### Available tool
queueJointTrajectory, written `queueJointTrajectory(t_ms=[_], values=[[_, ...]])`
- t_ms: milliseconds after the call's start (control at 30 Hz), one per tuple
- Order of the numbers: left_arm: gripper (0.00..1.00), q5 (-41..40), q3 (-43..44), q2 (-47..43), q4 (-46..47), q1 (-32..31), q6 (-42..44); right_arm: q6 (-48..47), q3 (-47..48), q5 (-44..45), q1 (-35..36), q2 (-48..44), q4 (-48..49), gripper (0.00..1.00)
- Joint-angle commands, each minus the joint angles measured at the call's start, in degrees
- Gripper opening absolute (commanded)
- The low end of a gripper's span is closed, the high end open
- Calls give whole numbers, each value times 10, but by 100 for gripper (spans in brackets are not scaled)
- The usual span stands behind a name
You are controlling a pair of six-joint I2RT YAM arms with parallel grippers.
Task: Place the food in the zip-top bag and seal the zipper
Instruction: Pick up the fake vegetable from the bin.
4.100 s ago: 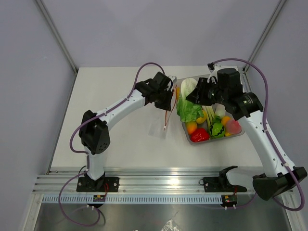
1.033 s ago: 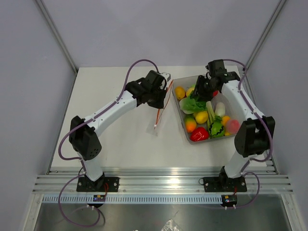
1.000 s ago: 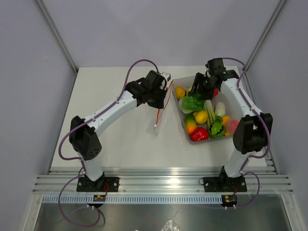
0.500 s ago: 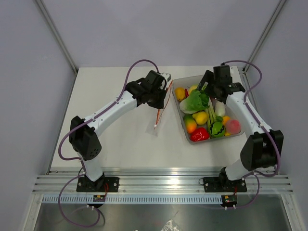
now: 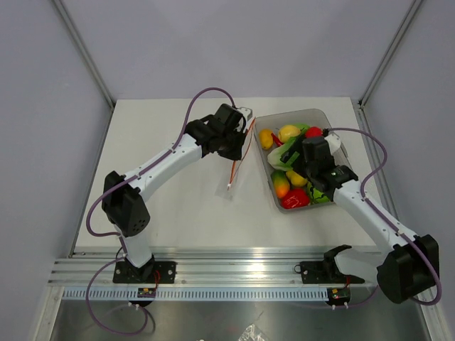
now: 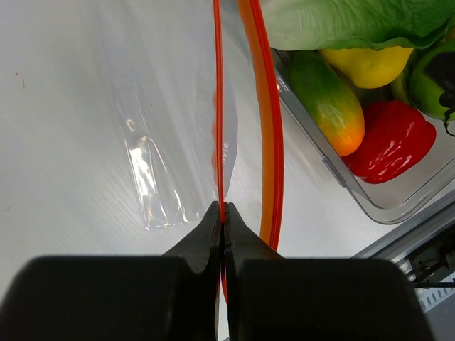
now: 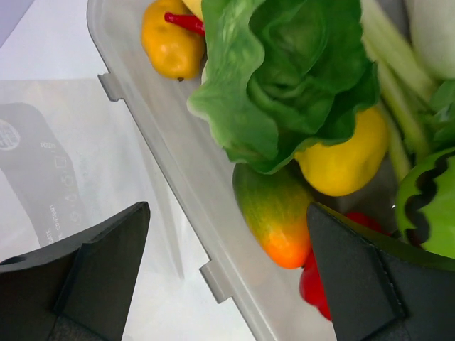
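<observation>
Right gripper (image 7: 227, 241), swung nearer, spreads over slick food (image 7: 274, 217), best grasped mid-body; left gripper (image 6: 222, 211) pinches the limp zip-top bag's (image 6: 156, 142) zipper (image 6: 217, 106).

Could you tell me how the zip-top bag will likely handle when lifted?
Probably floppy: the zip-top bag drapes creased from the left gripper's pinch on its zipper. Likely light and slippery, given its thin, glossy film.

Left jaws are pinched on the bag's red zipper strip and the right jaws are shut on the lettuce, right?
Not quite. The right wrist view shows the right gripper with its jaws spread wide and nothing between them; the lettuce lies loose in the tub. The left gripper does have its jaws pinched on the zipper strip of the bag.
</observation>
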Motion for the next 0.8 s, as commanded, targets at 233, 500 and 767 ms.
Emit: queueJointTrajectory(t_ms=[233, 500, 767], values=[[0, -11, 39, -2, -6, 4, 11, 146, 59, 137, 39, 143, 26, 100], [0, -18, 45, -4, -9, 5, -4, 247, 126, 174, 40, 231, -50, 99], [0, -16, 44, -2, -12, 5, 0, 312, 168, 193, 37, 299, -88, 100]])
